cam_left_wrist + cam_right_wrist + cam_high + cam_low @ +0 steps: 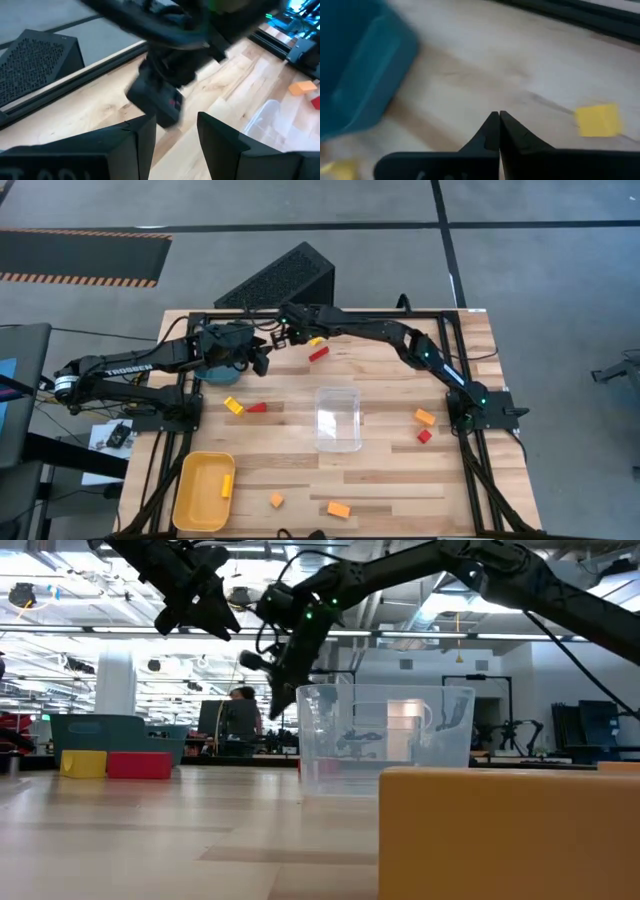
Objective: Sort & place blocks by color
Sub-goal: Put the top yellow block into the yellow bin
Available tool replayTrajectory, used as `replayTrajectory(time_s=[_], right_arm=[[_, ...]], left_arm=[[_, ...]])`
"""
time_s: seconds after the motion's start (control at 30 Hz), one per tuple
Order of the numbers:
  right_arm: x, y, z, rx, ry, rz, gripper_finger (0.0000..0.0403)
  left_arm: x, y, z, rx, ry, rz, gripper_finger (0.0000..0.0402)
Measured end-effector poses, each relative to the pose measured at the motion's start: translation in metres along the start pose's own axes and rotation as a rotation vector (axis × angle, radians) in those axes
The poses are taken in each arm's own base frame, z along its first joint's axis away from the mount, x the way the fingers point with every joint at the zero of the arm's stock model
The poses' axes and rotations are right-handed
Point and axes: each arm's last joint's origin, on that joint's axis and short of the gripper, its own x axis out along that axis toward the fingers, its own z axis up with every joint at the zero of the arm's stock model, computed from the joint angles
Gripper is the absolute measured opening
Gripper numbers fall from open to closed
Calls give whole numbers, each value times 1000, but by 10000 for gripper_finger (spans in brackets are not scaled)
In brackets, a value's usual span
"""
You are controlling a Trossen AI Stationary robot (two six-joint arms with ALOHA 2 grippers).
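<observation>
Small blocks lie scattered on the wooden table. A yellow block [316, 341] [598, 120] and a red block [319, 354] lie near the far edge. A yellow block [233, 405] [84, 763] lies beside a red one [257, 408] [139, 765]. More orange and red blocks [425, 417] lie right and near. A yellow bar [228, 485] lies in the yellow tray [190, 500]. My right gripper [284, 336] [498, 118] hovers shut above the far table, left of the yellow block. My left gripper [261, 360] [174, 131] is open beside it, above the table.
A clear plastic box [338, 418] [385, 740] stands mid-table. A blue tray [212, 370] [360, 75] sits under the left arm at the far left. A dark perforated case [280, 278] stands beyond the far edge. An orange block [510, 830] fills the foreground of the low view.
</observation>
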Motion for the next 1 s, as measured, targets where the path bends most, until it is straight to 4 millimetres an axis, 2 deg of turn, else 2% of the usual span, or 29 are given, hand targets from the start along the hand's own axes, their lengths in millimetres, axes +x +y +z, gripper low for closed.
replayTrajectory(time_s=[0.13, 0.23, 0.33, 0.5, 0.6, 0.73, 0.87, 1.0], right_arm=[[2, -13, 1, 114, 27, -97, 12], [9, -18, -9, 147, 53, -181, 17], [6, -13, -19, 199, 23, -241, 12], [4, -8, -22, 361, -51, -256, 6], [20, -11, -28, 471, -42, -266, 6], [50, -17, -42, 565, 19, -275, 5], [55, -14, -49, 642, 13, -278, 5], [55, -13, -50, 670, -73, -305, 4]], left_arm=[[0, -1, 0, 32, 10, -25, 133], [0, -1, -1, 68, 19, -47, 133], [0, -2, -1, 105, 25, -62, 133], [0, -3, -1, 174, 35, -98, 133], [0, -3, -2, 229, 42, -128, 133], [0, -4, -2, 244, 53, -155, 133], [0, -3, -4, 247, 74, -151, 133], [-1, -2, -7, 255, 107, -148, 133]])
